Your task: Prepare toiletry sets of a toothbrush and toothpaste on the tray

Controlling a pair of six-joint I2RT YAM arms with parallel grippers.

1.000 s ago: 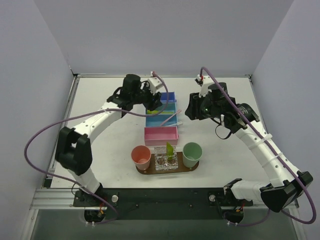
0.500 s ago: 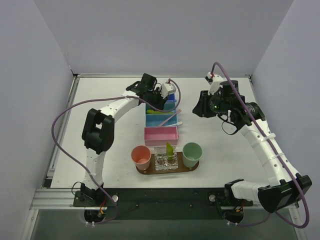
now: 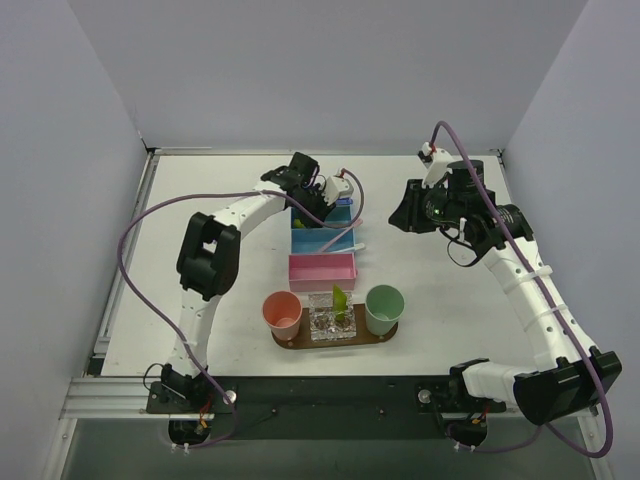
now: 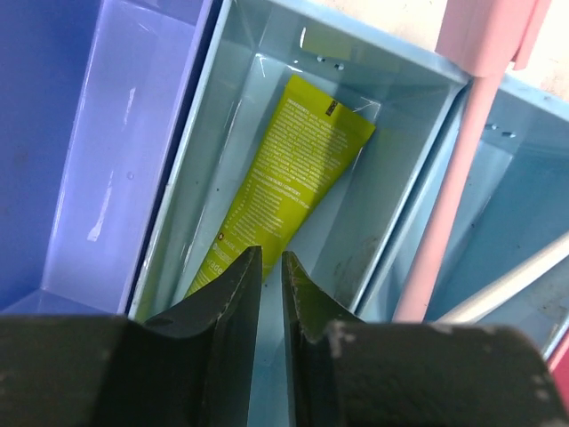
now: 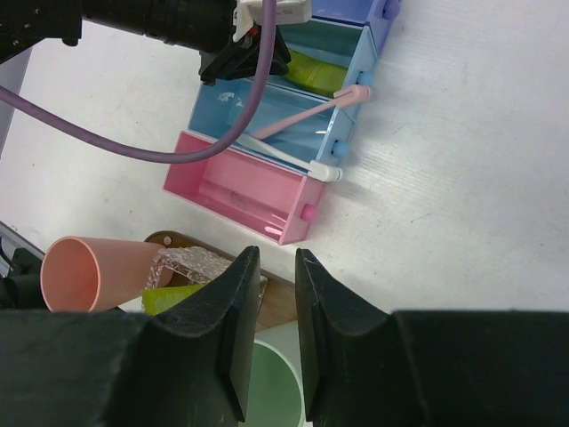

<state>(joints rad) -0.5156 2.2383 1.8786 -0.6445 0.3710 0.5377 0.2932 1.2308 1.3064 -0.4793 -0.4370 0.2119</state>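
One yellow-green toothpaste tube (image 4: 289, 173) lies flat in a light-blue bin (image 4: 391, 191). My left gripper (image 4: 271, 253) hovers just above its near end, shut with only a thin slit and nothing held. The pink toothbrush (image 4: 453, 178) and the white toothbrush (image 4: 516, 280) lie slanted across the bins. A second tube (image 3: 340, 297) stands in the clear holder (image 3: 333, 322) on the brown tray (image 3: 283, 342). My right gripper (image 5: 277, 251) hangs high to the right of the bins, shut and empty.
A salmon cup (image 3: 283, 313) and a mint cup (image 3: 384, 308) stand at the tray's ends. An empty pink bin (image 3: 322, 270) sits in front of the teal bin (image 3: 325, 240) and blue bin (image 3: 335, 198). The left arm's purple cable loops wide to the left.
My left gripper has come down over the bins while the arm's elbow swung inward. My right gripper has drawn back to the right, away from the bins.
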